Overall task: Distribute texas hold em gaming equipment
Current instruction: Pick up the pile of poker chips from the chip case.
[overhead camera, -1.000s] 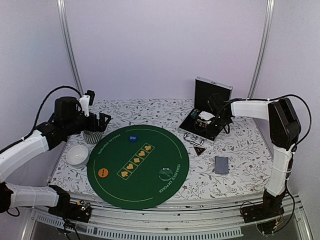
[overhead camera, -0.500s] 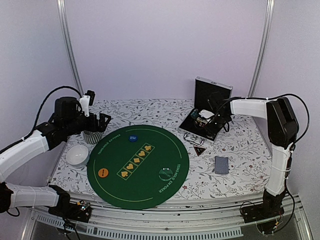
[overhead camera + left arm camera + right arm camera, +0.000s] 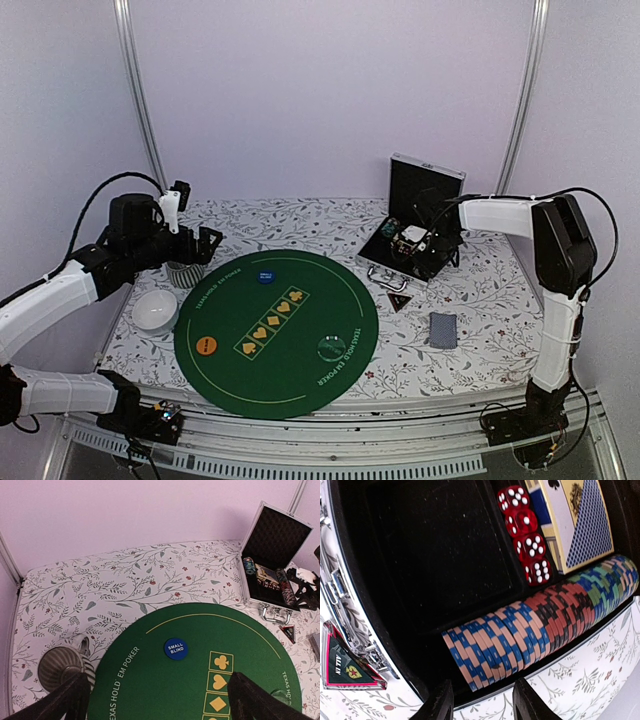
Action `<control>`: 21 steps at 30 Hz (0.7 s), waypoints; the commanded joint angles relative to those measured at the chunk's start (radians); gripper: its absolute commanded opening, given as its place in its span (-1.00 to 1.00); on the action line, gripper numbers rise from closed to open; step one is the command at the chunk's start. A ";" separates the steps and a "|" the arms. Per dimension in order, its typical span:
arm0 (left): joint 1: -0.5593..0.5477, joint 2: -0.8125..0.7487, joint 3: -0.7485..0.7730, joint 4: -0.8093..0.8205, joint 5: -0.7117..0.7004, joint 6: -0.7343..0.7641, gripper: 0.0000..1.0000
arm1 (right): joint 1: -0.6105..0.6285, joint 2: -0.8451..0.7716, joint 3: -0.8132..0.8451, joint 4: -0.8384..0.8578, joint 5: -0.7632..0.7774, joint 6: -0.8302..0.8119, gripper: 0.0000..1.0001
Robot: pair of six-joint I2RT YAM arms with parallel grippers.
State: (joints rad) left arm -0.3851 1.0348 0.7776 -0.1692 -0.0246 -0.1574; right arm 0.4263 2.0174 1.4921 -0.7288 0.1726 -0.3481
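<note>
right gripper (image 3: pixel 482 700) at the far right, half spread and empty, at the rim of the open case (image 3: pixel 425 190) beside the chip row (image 3: pixel 540 625) packed on edge, seemingly lined up to pinch some out. left gripper (image 3: pixel 159 690) spread wide, empty, parked far left by the striped cup (image 3: pixel 62 667), out of the way. on the green mat (image 3: pixel 300 350): small blind disc (image 3: pixel 175 648), orange disc (image 3: pixel 206 346). card deck (image 3: pixel 443 329) and triangle (image 3: pixel 345 660) on the cloth near the case.

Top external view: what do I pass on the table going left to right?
white bowl → orange disc → blue disc → whitish disc → red-edged triangle → deck of cards
</note>
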 commanded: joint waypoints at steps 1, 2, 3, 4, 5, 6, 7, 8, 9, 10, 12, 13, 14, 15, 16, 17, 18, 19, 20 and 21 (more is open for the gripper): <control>0.008 0.008 -0.009 0.015 0.017 0.005 0.96 | 0.012 -0.007 0.007 -0.040 0.024 0.029 -0.16; 0.008 0.008 -0.009 0.015 0.018 0.005 0.96 | 0.013 -0.004 0.008 -0.034 0.010 0.025 -0.17; 0.008 0.008 -0.009 0.015 0.018 0.005 0.96 | 0.013 -0.002 0.011 -0.026 -0.005 0.018 -0.17; 0.008 0.009 -0.009 0.015 0.018 0.005 0.96 | 0.013 0.003 0.014 -0.017 -0.020 0.013 -0.17; 0.008 0.008 -0.009 0.015 0.018 0.005 0.96 | 0.013 0.006 0.017 -0.004 -0.038 0.004 -0.18; 0.008 0.008 -0.009 0.015 0.017 0.005 0.96 | 0.013 0.011 0.020 0.010 -0.058 -0.011 -0.18; 0.008 0.008 -0.009 0.015 0.016 0.005 0.96 | 0.012 0.017 0.027 0.020 -0.071 -0.020 -0.18; 0.008 0.008 -0.009 0.015 0.016 0.005 0.96 | 0.012 0.027 0.038 0.026 -0.077 -0.030 -0.19; 0.008 0.007 -0.009 0.014 0.016 0.006 0.96 | 0.012 0.038 0.056 0.026 -0.080 -0.036 -0.20; 0.008 0.007 -0.009 0.015 0.015 0.007 0.96 | 0.011 0.048 0.069 0.026 -0.080 -0.042 -0.21; 0.007 0.005 -0.009 0.014 0.015 0.007 0.96 | 0.008 0.067 0.085 0.026 -0.083 -0.051 -0.22; 0.007 0.004 -0.009 0.014 0.014 0.007 0.96 | 0.007 0.074 0.089 0.024 -0.088 -0.056 -0.22; 0.008 0.003 -0.009 0.016 0.013 0.007 0.96 | 0.006 0.079 0.092 0.022 -0.096 -0.057 -0.22; 0.008 0.003 -0.009 0.015 0.014 0.007 0.96 | 0.004 0.084 0.093 0.017 -0.105 -0.058 -0.22; 0.008 0.003 -0.009 0.015 0.014 0.008 0.96 | 0.004 0.089 0.095 0.013 -0.108 -0.058 -0.22; 0.007 0.002 -0.009 0.015 0.013 0.007 0.96 | 0.004 0.093 0.095 0.005 -0.112 -0.058 -0.22; 0.008 0.002 -0.009 0.014 0.014 0.007 0.96 | 0.004 0.093 0.093 -0.003 -0.116 -0.056 -0.22; 0.008 0.003 -0.009 0.014 0.014 0.007 0.96 | 0.004 0.093 0.092 -0.009 -0.122 -0.055 -0.22; 0.008 0.002 -0.009 0.014 0.015 0.007 0.96 | 0.004 0.093 0.090 -0.018 -0.127 -0.052 -0.22; 0.008 0.002 -0.009 0.015 0.016 0.007 0.96 | 0.004 0.092 0.090 -0.030 -0.130 -0.049 -0.22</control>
State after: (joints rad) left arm -0.3851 1.0348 0.7776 -0.1692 -0.0124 -0.1574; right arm 0.4313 2.0777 1.5810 -0.6998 0.0818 -0.3977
